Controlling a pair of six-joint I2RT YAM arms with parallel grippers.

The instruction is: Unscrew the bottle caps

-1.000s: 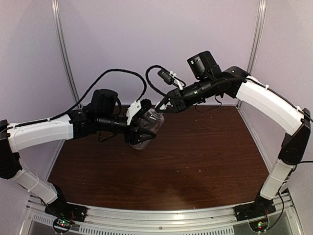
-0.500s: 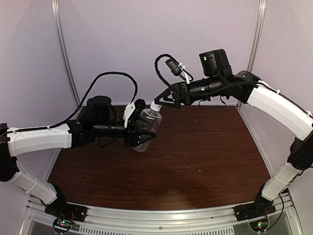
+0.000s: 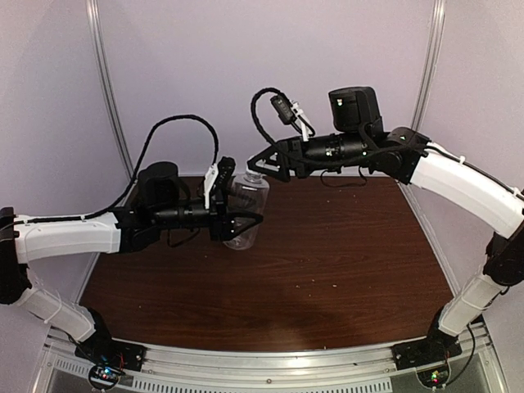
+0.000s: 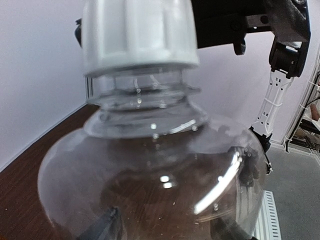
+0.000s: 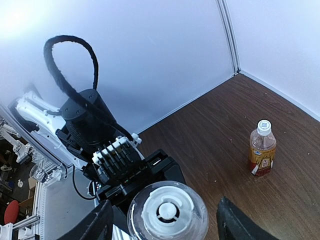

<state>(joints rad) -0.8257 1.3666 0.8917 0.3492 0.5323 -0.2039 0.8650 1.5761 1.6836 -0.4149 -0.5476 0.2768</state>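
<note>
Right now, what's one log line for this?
left fingers: grip clear bottle | right fingers: open, either side of white cap | white cap: on

Pale lilac walls, metal corner posts, dark wood-grain table beneath the right claw, soft even light.

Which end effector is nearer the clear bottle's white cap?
Right. The right end effector straddles the white cap, jaws open; the left end effector grips the clear bottle lower, on its body.

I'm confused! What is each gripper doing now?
Left gripper: shut on the clear round plastic bottle.
Right gripper: open around its white ribbed plastic cap.
</note>
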